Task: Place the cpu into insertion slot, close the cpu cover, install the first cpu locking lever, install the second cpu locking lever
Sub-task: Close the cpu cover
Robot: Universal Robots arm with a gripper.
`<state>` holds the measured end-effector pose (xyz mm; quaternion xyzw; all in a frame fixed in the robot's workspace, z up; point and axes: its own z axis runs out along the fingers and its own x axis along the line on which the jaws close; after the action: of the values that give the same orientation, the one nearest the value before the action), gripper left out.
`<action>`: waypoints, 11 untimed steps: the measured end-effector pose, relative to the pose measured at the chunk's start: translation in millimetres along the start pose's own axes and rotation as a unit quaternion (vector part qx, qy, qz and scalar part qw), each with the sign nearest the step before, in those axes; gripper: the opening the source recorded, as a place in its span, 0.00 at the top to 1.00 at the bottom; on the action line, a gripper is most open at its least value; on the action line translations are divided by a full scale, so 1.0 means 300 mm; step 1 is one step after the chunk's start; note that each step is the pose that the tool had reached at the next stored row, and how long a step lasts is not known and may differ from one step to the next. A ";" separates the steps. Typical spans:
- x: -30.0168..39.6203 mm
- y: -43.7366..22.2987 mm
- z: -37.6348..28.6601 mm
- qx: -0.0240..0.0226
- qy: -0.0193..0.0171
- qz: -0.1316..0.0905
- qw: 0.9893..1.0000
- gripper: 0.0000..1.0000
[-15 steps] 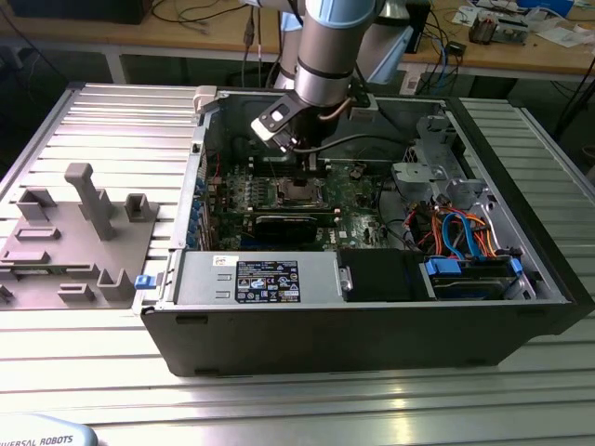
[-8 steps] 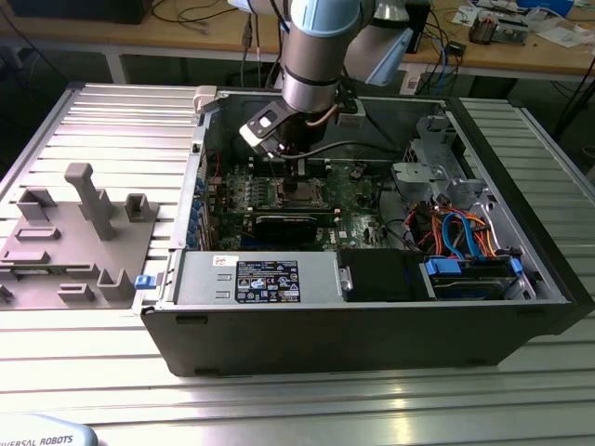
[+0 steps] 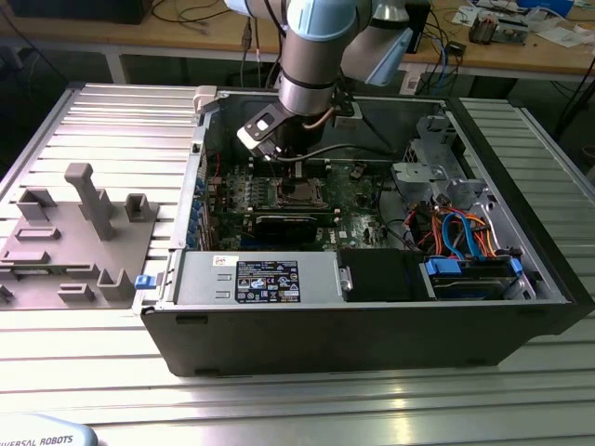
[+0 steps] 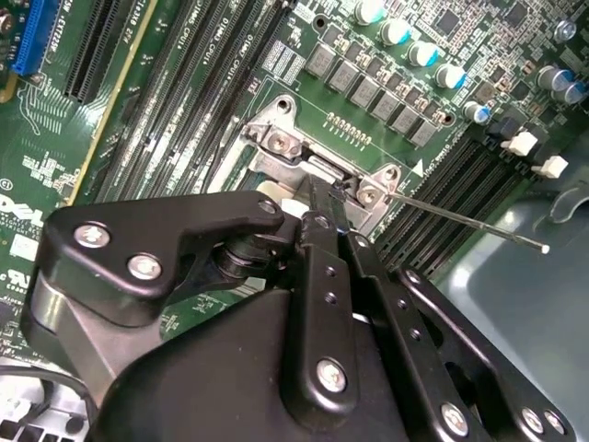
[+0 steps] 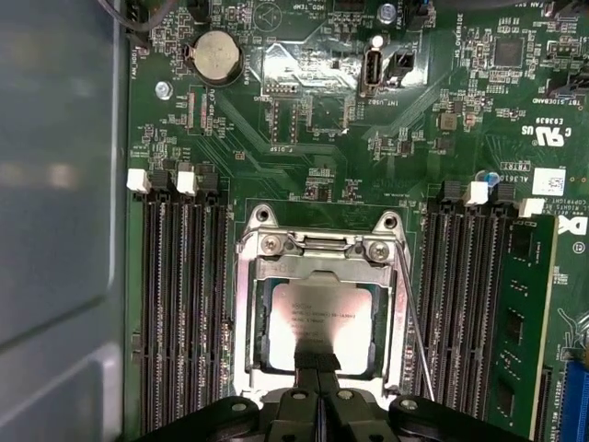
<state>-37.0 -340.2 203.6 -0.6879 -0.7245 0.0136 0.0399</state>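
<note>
Memory slots (image 5: 179, 304) flank cpu (image 5: 322, 313), tool (image 5: 317, 357) at cpu cover (image 5: 245, 313) edge.

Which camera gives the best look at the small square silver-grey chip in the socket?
The first wrist view: the small square silver-grey chip faces the camera, framed by the silver metal cover plate. In the second wrist view the black gripper hides most of it. In the exterior view its socket looks tiny.

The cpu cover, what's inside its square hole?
The cpu, its grey top showing. The gripper hides one edge, and whatever lies under the cpu is covered.
</note>
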 end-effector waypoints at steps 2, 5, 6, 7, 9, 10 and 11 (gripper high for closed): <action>0.000 0.003 0.003 0.000 0.000 0.000 1.000 0.89; 0.000 0.010 0.003 0.000 0.000 0.000 1.000 0.89; 0.000 0.014 0.000 0.000 0.001 0.000 1.000 0.89; 0.000 0.020 -0.001 -0.001 0.001 0.000 1.000 0.89; -0.001 0.035 -0.007 0.000 0.001 0.000 1.000 0.89; -0.001 0.040 -0.010 0.000 0.001 0.000 1.000 0.89; -0.001 0.043 -0.014 0.000 0.001 0.000 1.000 0.89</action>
<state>-23.9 -340.0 206.9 -0.6879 -0.7246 0.0132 0.0406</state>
